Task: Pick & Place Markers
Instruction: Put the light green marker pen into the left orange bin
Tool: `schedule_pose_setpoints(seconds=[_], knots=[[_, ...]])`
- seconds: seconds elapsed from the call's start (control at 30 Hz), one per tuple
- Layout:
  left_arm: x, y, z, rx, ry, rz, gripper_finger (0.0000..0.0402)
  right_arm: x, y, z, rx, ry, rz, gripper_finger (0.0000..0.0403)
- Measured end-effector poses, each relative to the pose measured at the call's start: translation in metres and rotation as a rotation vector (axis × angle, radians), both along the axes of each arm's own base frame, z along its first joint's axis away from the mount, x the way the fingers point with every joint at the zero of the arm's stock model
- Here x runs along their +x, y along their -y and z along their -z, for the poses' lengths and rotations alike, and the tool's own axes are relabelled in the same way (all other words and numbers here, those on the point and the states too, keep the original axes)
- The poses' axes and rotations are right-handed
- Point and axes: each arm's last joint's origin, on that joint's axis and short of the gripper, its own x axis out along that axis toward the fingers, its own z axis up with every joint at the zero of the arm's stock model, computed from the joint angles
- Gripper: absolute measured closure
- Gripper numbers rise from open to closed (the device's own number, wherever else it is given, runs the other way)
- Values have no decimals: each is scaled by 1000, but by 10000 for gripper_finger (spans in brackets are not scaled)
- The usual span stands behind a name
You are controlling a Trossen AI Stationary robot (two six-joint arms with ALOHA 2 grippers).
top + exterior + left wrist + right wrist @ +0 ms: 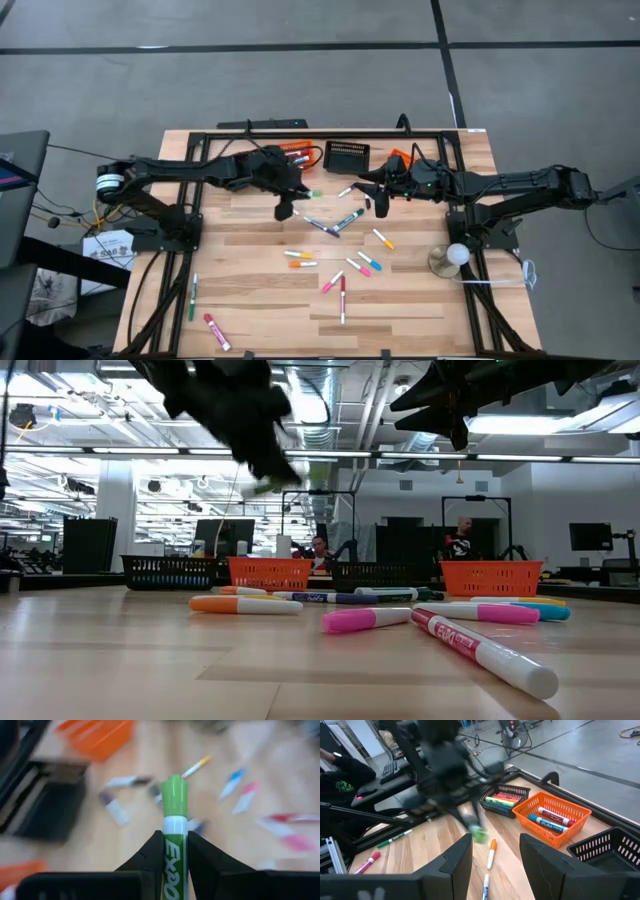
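My left gripper (pixel 293 200) hangs above the table's middle, just in front of the baskets, shut on a white marker with a green cap (pixel 174 795). The cap (pixel 315 193) sticks out past the fingertips toward the table's right. My right gripper (pixel 375 203) hovers open a little to the right, facing it, with nothing between its fingers (pixel 455 862). Several markers lie flat on the wood: a dark pair (pixel 335 222), blue and pink ones (pixel 365 263), and a red one (pixel 342 298). My left gripper pinches the marker's white barrel (pixel 174 831), just behind the green cap, between its two fingers. The fingers slant down from the table's left and lie along the marker, whose cap end points forward beyond them. The marker is lifted clear of the table.
A row of slotted baskets stands along the far edge: an orange one (pixel 300 155), a black one (pixel 347 157), another orange one (pixel 400 158). Two of them hold markers (pixel 550 817). A green marker (pixel 192 298) and a pink one (pixel 216 332) lie near the front left.
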Motion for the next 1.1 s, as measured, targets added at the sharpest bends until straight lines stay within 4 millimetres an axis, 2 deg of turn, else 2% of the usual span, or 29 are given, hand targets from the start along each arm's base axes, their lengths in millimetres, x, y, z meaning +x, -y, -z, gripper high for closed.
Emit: schedule_pose_setpoints(seconds=[0.13, 0.27, 0.47, 0.7, 0.87, 0.97, 1.1], knots=[[5, -27, 29, 93, -118, -93, 338, 0, 0, 0, 0, 0, 0, 246], [-1, -64, 50, 113, -202, -197, 338, 0, 0, 0, 0, -1, 0, 246], [-17, -103, 53, 123, -215, -265, 338, 0, 0, 0, 0, -1, 0, 246], [-7, -125, 35, 183, -149, -227, 338, 0, 0, 0, 0, -1, 0, 246], [6, -133, 55, 148, -218, -208, 339, 0, 0, 0, 0, -1, 1, 246], [5, -136, 69, 136, -278, -216, 338, 0, 0, 0, 0, -1, 1, 246], [2, -143, 74, 127, -296, -236, 339, 0, 0, 0, 0, -1, 1, 246]])
